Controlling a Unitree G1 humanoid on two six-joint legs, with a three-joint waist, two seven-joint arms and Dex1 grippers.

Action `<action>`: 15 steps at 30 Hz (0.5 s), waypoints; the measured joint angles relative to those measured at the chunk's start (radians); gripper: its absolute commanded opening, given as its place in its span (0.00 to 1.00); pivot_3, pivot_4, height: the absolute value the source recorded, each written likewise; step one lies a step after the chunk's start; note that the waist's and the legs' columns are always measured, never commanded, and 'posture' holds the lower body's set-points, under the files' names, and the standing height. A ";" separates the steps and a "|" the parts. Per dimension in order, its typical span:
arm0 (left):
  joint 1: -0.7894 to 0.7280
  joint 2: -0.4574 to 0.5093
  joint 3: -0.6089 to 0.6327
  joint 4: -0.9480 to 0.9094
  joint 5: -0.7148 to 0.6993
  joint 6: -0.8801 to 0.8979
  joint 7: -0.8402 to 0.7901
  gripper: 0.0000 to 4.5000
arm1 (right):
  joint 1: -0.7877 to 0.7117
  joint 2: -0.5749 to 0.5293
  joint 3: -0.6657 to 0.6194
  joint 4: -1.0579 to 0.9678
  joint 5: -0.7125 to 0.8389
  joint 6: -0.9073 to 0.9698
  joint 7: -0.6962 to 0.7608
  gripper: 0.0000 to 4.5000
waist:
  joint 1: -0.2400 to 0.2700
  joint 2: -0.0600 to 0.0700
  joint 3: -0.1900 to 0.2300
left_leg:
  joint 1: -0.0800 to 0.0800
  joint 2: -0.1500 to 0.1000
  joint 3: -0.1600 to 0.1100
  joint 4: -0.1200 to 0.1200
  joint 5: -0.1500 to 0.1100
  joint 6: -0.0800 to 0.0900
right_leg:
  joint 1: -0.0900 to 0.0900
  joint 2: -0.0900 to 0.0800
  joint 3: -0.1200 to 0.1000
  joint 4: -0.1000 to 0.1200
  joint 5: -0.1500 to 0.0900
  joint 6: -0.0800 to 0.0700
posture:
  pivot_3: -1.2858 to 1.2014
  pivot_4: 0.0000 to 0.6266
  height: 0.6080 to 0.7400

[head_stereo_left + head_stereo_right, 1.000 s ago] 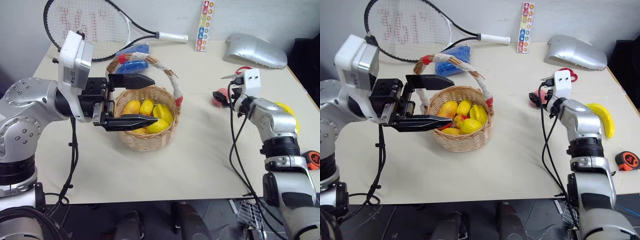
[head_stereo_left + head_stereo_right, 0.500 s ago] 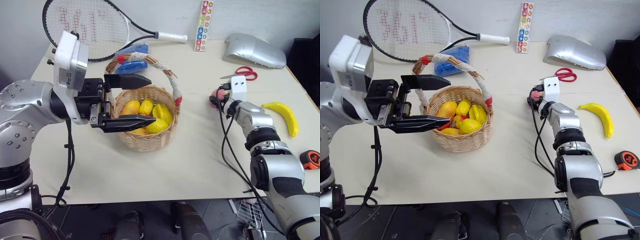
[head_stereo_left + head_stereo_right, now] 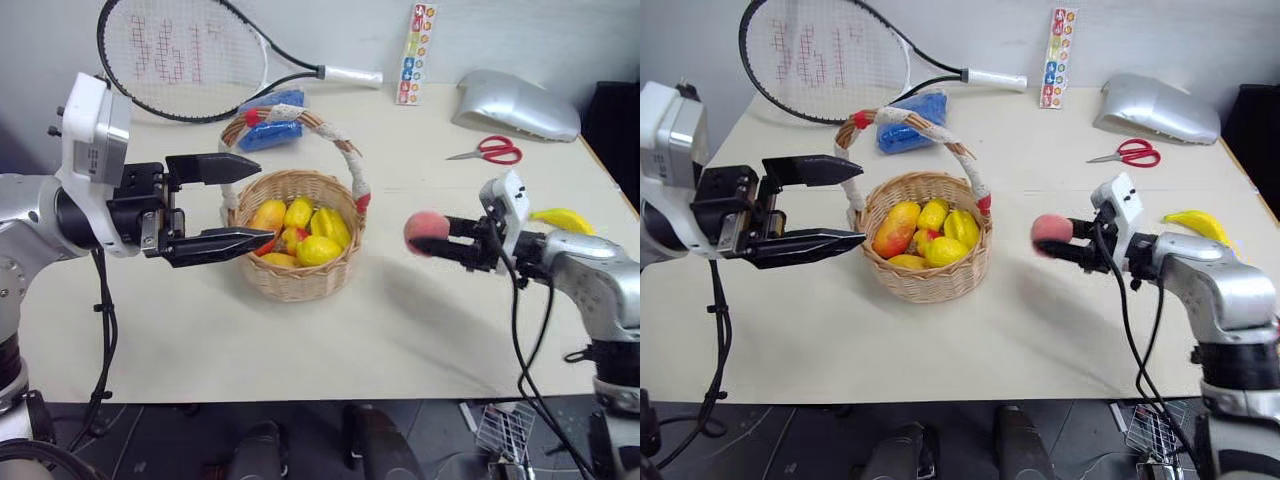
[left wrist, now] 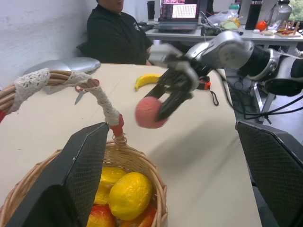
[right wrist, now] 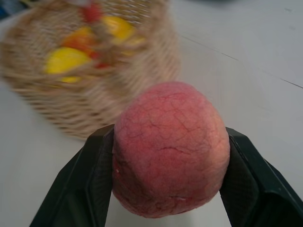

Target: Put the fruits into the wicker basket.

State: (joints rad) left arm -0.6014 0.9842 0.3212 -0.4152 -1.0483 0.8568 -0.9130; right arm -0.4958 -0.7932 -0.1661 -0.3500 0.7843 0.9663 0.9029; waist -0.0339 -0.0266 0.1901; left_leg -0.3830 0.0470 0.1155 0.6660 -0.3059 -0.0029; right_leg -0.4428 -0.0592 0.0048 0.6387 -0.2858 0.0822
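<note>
Currently, head views: right gripper (image 3: pixel 425 238) clamped on the peach (image 3: pixel 420 231), fingers pointing level toward the wicker basket (image 3: pixel 298 275), peach held in the air above the table (image 3: pixel 420 340) and well apart from the basket's right side. Left gripper (image 3: pixel 245 200) wide open, holding nothing, fingers level and pointing right, tips near the basket's left rim. Basket upright with yellow and orange-red fruits (image 3: pixel 310 235) inside, handle arched left to right. Banana (image 3: pixel 1195 222) flat on the table behind the right forearm, long axis roughly left to right. Left wrist view: both fingers (image 4: pixel 80 165) spread far apart either side of the basket, peach (image 4: pixel 150 112) pinched by the other gripper beyond the handle. Right wrist view: peach (image 5: pixel 169 146) gripped between both pads, basket (image 5: pixel 94 94) beyond it.
</note>
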 measured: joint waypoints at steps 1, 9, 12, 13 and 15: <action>-0.001 0.003 0.000 0.004 0.001 -0.001 -0.007 1.00 | -0.009 0.014 -0.001 -0.045 0.043 0.030 -0.018 0.56 | 0.000 0.000 0.000 | 0.001 0.000 0.000 0.000 0.000 0.000 | 0.000 0.001 0.000 0.000 0.000 0.000 | 0.52 0.24 1.00; -0.014 0.014 -0.026 0.031 0.017 -0.001 -0.042 1.00 | -0.163 0.366 0.096 -0.096 0.146 0.173 -0.382 0.56 | 0.002 0.000 0.000 | -0.004 0.001 -0.001 0.000 0.002 -0.002 | -0.004 0.000 0.001 0.003 -0.001 -0.004 | 0.52 0.24 1.00; -0.012 0.014 -0.027 0.027 0.017 0.001 -0.042 1.00 | -0.213 0.493 0.174 -0.055 0.085 0.172 -0.519 0.56 | 0.002 0.000 0.000 | -0.005 0.000 -0.001 0.000 0.002 -0.002 | -0.004 -0.001 0.001 0.004 -0.001 -0.004 | 0.52 0.24 1.00; -0.011 0.014 -0.027 0.026 0.016 0.002 -0.041 1.00 | -0.232 0.528 0.188 -0.036 0.058 0.168 -0.558 0.64 | 0.002 0.000 0.000 | -0.005 0.000 -0.001 0.000 0.001 -0.002 | -0.004 -0.002 0.001 0.004 -0.001 -0.004 | 0.52 0.24 1.00; -0.010 0.014 -0.026 0.022 0.016 0.003 -0.039 1.00 | -0.257 0.569 0.202 -0.005 0.007 0.152 -0.622 0.78 | 0.001 0.000 0.000 | -0.005 0.000 -0.001 0.000 0.001 -0.001 | -0.004 -0.002 0.001 0.004 -0.001 -0.004 | 0.52 0.24 1.00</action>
State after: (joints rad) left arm -0.6117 0.9983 0.2948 -0.3932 -1.0325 0.8601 -0.9520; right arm -0.7532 -0.2240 0.0363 -0.3547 0.7916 1.1184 0.2808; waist -0.0330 -0.0268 0.1899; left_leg -0.3883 0.0471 0.1145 0.6664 -0.3046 -0.0042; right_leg -0.4471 -0.0608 0.0054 0.6428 -0.2864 0.0787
